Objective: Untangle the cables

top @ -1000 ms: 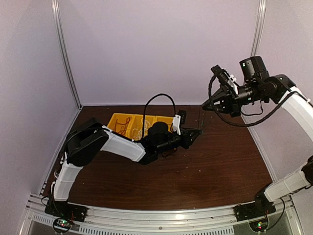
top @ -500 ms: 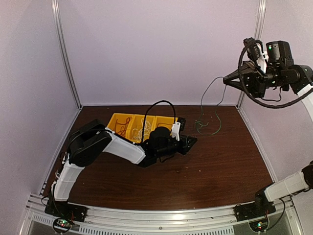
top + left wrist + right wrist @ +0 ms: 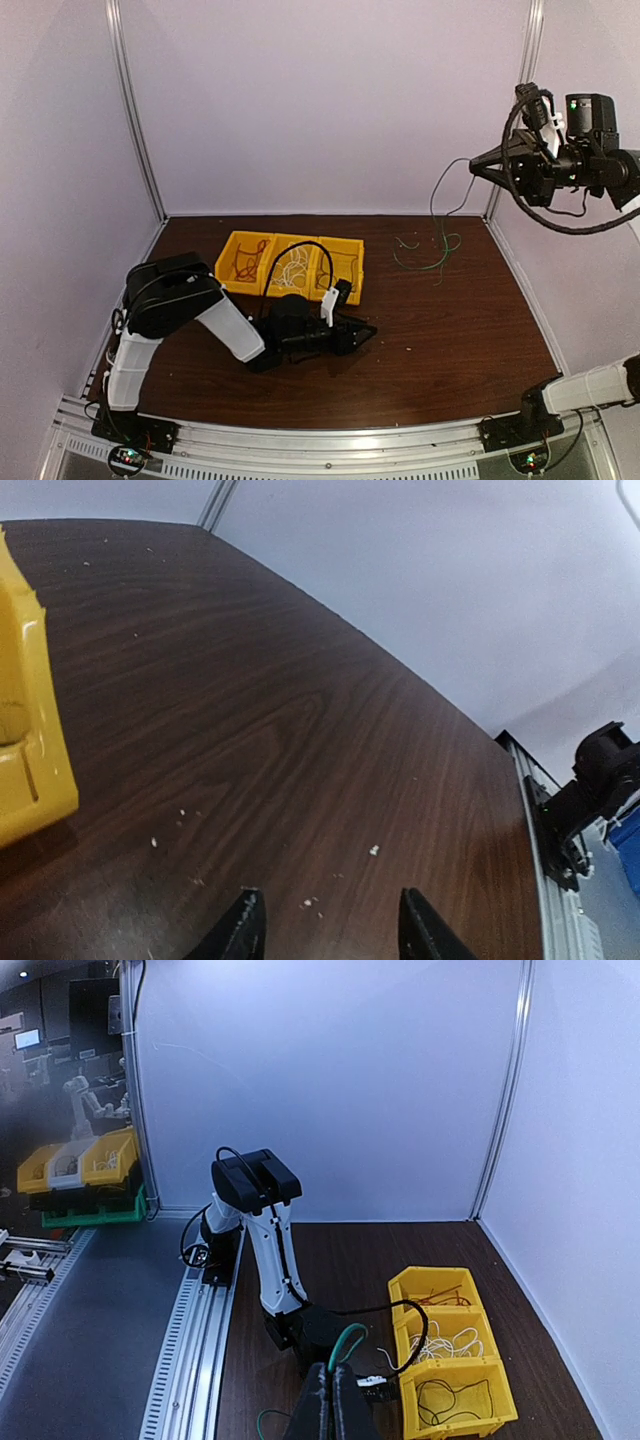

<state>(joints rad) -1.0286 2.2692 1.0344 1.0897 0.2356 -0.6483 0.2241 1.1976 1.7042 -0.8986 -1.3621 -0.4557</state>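
My right gripper [image 3: 476, 163] is raised high at the right and is shut on a thin green cable [image 3: 438, 238]. The cable hangs in loose loops in the air above the table's far right. In the right wrist view the closed fingertips [image 3: 335, 1385] pinch a green loop [image 3: 350, 1342]. My left gripper [image 3: 366, 329] is low over the table's middle, open and empty. Its two fingertips [image 3: 242, 932] are spread over bare wood. A red cable [image 3: 247, 259], a white cable [image 3: 293, 270] and a dark cable [image 3: 452, 1400] each lie in their own compartment of the yellow bin [image 3: 222, 262].
The yellow bin also shows in the right wrist view [image 3: 505, 1392], and its corner shows in the left wrist view [image 3: 30, 770]. Small pale crumbs [image 3: 374, 850] dot the wood. Purple walls close the table at the back and sides. A metal rail [image 3: 330, 455] runs along the near edge.
My right gripper has risen up and to the right, drawing the green cable with it. My left gripper has pulled back from the bin's right end toward the near middle of the table.
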